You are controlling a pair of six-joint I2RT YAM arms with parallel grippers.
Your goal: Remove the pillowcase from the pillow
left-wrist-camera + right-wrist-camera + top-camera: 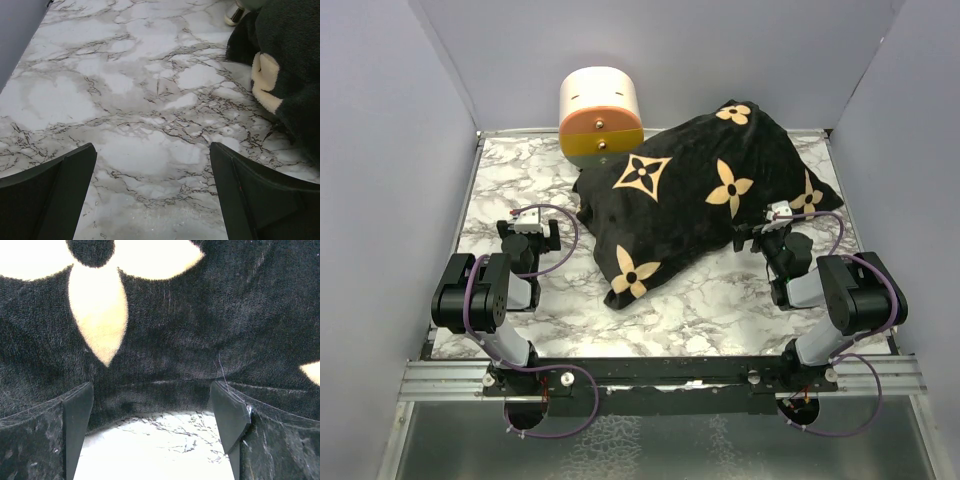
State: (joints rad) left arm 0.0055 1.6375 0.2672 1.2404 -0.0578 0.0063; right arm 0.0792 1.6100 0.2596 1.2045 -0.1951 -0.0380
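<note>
**Both end effectors open; pillowcase still on the pillow**

The pillowcase (705,200), black with tan flower and star motifs, is seen lying as a plump mound across the far right part of the marble worktop (700,300). The pillow is wholly hidden inside it. One corner of the mound is pointed toward the near edge, and its far left side is just beside a cream-and-orange cylinder (601,115) lying on its side at the back.

The left end effector (532,238) is held low over the worktop, apart from the near left side of the cover. In the left wrist view its fingers (55,195) are spread wide and nothing is held between them. Mostly bare marble (125,100) is framed there, with the pillowcase (295,75) off to the right.

The right end effector (752,236) is placed at the near right edge of the cover. In the right wrist view it (155,410) is also opened wide and nothing is clamped. The dark fabric (200,320) fills the view just ahead of the fingertips (77,405), and a strip of worktop (155,445) is seen below.
</note>
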